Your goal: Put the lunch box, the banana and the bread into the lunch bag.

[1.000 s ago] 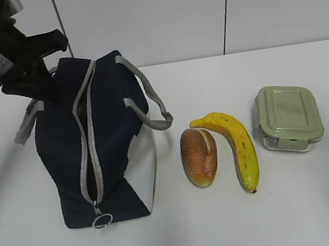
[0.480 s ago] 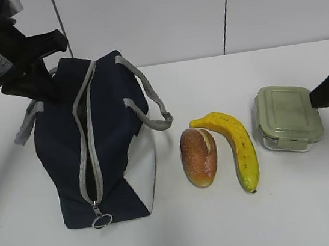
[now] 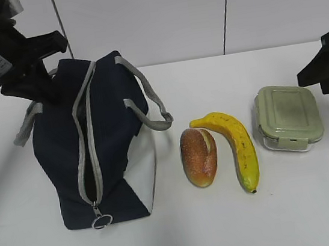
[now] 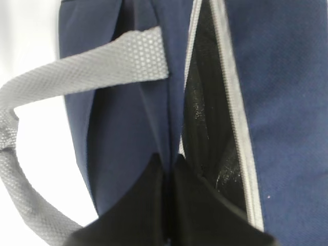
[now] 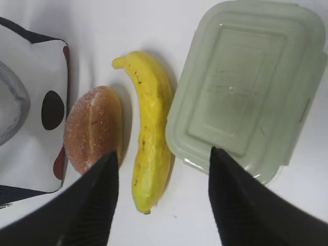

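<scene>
The lunch bag (image 3: 94,144) is standing at the left of the white table (image 3: 238,222) in the same place as half a second ago, its grey zipper (image 3: 85,139) lying open along the top and the ring pull (image 3: 102,221) hanging at the near end. The bag is showing woven navy fabric, grey webbing strap handles (image 3: 150,103) and a white side panel (image 3: 143,168). The bread (image 3: 199,156), an oval golden-brown roll, is lying just right of the bag; the curved yellow banana (image 3: 237,147) is lying beside it, and the lunch box (image 3: 289,117), rounded and topped with a sage-green lid, is sitting further right. None has moved. The right gripper (image 5: 163,169) has shifted back since the earlier frame and is now hovering behind the lunch box, fingers spread apart. The left gripper (image 4: 168,177) is pinching the bag's fabric edge beside the zipper opening, fingers pressed together. Pale wall panels (image 3: 138,17) are standing behind the table
</scene>
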Robot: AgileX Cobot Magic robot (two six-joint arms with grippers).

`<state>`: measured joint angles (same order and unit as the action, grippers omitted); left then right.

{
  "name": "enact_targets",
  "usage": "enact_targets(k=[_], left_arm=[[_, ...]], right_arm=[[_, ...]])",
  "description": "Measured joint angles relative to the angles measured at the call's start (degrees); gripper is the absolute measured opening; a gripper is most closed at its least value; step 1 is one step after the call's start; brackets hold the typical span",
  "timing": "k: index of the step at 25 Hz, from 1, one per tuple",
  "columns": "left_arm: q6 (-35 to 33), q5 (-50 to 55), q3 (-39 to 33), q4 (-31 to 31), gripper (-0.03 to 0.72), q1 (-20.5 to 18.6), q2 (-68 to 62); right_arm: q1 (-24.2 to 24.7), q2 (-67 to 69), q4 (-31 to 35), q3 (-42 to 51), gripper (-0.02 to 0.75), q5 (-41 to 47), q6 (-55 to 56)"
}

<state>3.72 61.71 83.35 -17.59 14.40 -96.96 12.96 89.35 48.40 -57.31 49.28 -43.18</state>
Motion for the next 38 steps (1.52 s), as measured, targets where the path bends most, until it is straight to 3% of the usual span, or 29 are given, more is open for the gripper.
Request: enact_targets(k=[17,38], left_arm=[[0.0,0.46,0.0,0.0,0.0,0.0,0.0],[0.0,0.64,0.0,0.0,0.0,0.0,0.0]], right_arm=[[10.01,14.97,6.05,-7.87,0.417,9.93,-2.27],[10.13,15.43,5.21,-7.91,0.433,7.24,-4.67]])
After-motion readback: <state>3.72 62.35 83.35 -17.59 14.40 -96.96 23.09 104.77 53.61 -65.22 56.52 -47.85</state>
